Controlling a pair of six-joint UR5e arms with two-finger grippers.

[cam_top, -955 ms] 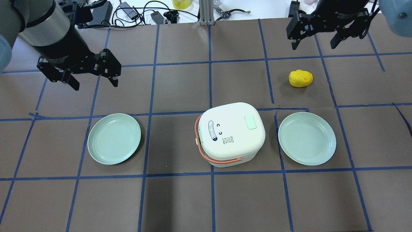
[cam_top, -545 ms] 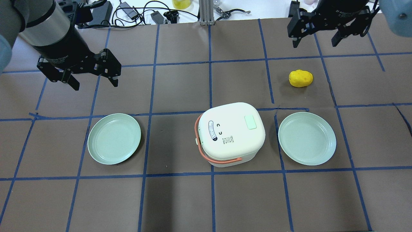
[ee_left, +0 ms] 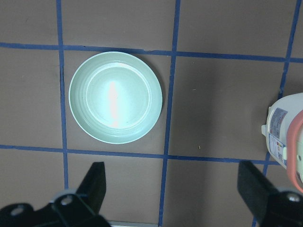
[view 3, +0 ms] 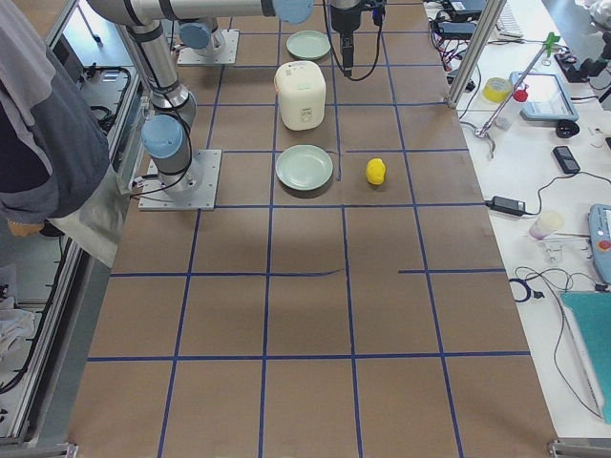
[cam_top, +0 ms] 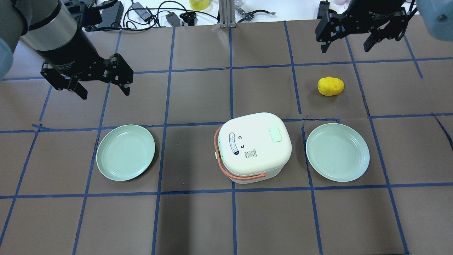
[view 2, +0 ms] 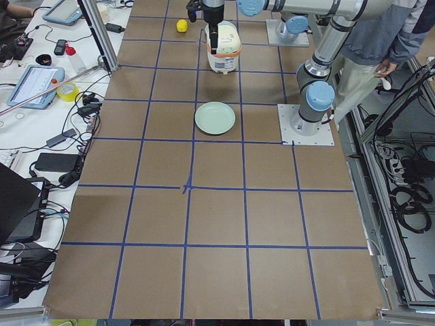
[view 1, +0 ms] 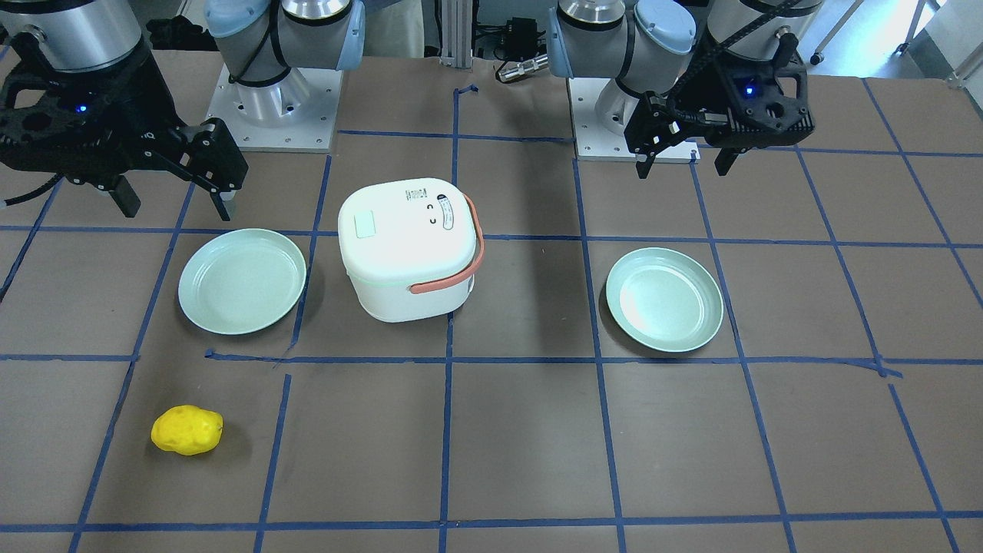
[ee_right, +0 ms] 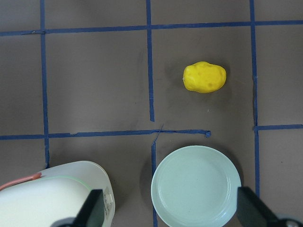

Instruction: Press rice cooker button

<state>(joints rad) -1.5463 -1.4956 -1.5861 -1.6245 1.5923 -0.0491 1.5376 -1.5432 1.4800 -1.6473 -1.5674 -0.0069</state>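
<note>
The white rice cooker point(cam_top: 253, 147) with a salmon handle stands mid-table, lid shut. Its pale green button point(cam_top: 275, 134) sits on the lid's right side and also shows in the front view point(view 1: 365, 225). My left gripper point(cam_top: 105, 92) is open and empty, high over the table's far left, well away from the cooker. My right gripper point(cam_top: 344, 49) is open and empty at the far right, beyond the cooker. The left wrist view shows the cooker's edge point(ee_left: 286, 137). The right wrist view shows its corner point(ee_right: 52, 194).
Two pale green plates flank the cooker, one to the left point(cam_top: 125, 152) and one to the right point(cam_top: 337, 152). A yellow lemon-like object point(cam_top: 330, 86) lies beyond the right plate. Cables and tools lie past the table's far edge point(cam_top: 148, 14).
My right gripper has not moved. The left gripper, the cooker and the plates have not moved.
</note>
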